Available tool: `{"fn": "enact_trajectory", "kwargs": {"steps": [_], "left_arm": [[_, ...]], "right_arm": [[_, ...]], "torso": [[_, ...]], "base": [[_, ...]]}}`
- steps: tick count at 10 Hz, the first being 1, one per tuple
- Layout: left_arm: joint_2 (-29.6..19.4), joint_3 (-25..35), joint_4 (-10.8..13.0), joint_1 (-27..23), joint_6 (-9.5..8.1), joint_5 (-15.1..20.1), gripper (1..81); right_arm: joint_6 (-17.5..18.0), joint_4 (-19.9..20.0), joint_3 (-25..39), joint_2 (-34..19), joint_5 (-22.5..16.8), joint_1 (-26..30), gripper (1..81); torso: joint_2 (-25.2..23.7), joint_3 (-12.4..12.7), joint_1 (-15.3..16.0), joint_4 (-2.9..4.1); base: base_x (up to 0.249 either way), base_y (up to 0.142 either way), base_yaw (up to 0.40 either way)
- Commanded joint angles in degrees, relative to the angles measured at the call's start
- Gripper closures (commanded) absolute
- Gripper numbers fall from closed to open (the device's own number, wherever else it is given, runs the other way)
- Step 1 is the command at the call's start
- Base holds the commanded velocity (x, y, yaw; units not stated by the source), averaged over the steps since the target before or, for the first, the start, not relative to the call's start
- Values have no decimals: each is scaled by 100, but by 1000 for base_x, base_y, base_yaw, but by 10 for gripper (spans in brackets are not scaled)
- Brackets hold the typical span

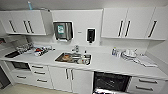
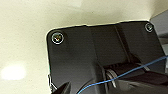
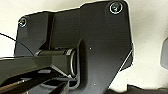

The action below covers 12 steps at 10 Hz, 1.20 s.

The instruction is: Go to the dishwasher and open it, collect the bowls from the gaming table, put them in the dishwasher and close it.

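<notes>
- While I face the white kitchen counter, the built-in dishwasher gapes dark: opened, I judge.
- Bowls uncollected, loading and closing remain.
- My jaws' spread: cannot tell.

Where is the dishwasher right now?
In the head view, the built-in dishwasher with the dark open interior sits under the white countertop, lower right of the steel sink, between white cabinet doors and white drawers.

White kitchen: wall cabinets with black handles above a white counter with a steel sink
</notes>
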Motion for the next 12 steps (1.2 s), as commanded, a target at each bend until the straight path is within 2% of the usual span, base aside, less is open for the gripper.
{"fn": "enact_trajectory", "kwargs": {"steps": [1, 4, 5, 12], "left_arm": [[-48, -13, 129, -300, 94, 246, 10], [-39, -5, 155, -292, 235, 255, 10], [-57, -13, 146, -300, 244, 255, 10], [-13, -13, 111, -300, 235, 282, 10]], "right_arm": [[-21, 32, 11, 7, -319, 201, 10], [-47, -109, 11, 7, -319, 200, 10], [-39, -232, 11, 16, -319, 200, 10], [-39, -276, 20, 43, -319, 297, 10]], "torso": [[0, 0, 0, 0], [0, 0, 0, 0], [0, 0, 0, 0], [0, 0, 0, 0]], "base": [[0, 0, 375], [0, 0, 376], [0, 0, 376], [0, 0, 377]]}}
